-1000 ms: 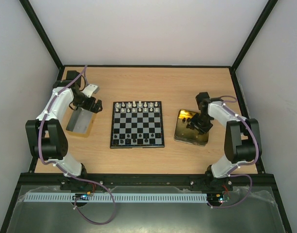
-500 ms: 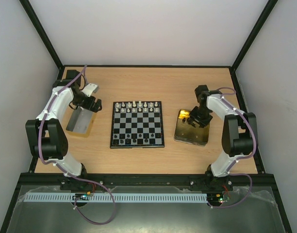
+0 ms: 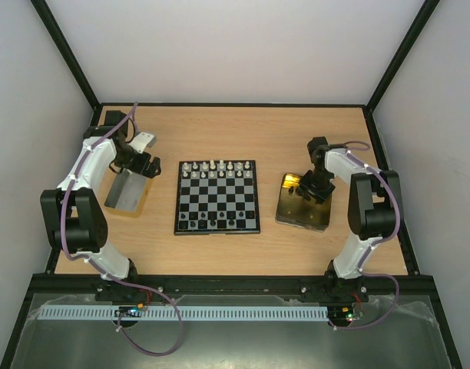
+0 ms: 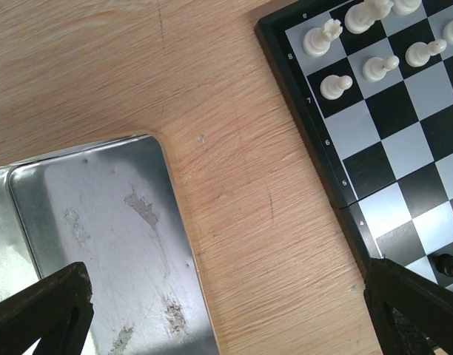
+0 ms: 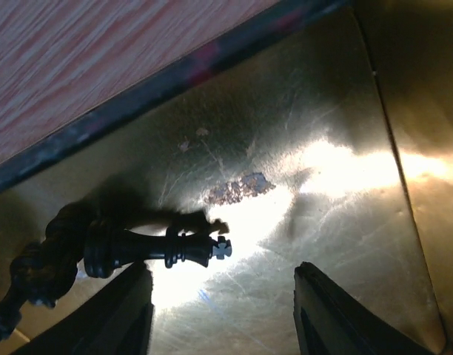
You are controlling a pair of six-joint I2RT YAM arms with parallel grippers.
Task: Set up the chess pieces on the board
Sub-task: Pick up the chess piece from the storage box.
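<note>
You see the left gripper (image 4: 226,296) spread wide and holding nothing; one finger hangs over the scuffed silver-grey metal tray (image 4: 101,237), the other over the rim of the small square checkerboard of black and pale grey squares (image 4: 404,148); bare wooden table (image 4: 234,163) shows between them. The white chess pieces (image 4: 337,85) stand upright on the board's far rows; in the top view a few black chess pieces (image 3: 212,224) stand along its near row.

Your right gripper (image 5: 220,296) hovers low over the shiny gold rectangular tray (image 5: 330,163), which lies to the right of the board; its jaws stand apart with nothing between them. A black king (image 5: 156,248) lies on its side on the tray floor, just beyond the left-hand fingertip in the right wrist view, its cross pointing toward the gap; another dark piece (image 5: 41,274) lies touching its base, though you cannot tell its type.
</note>
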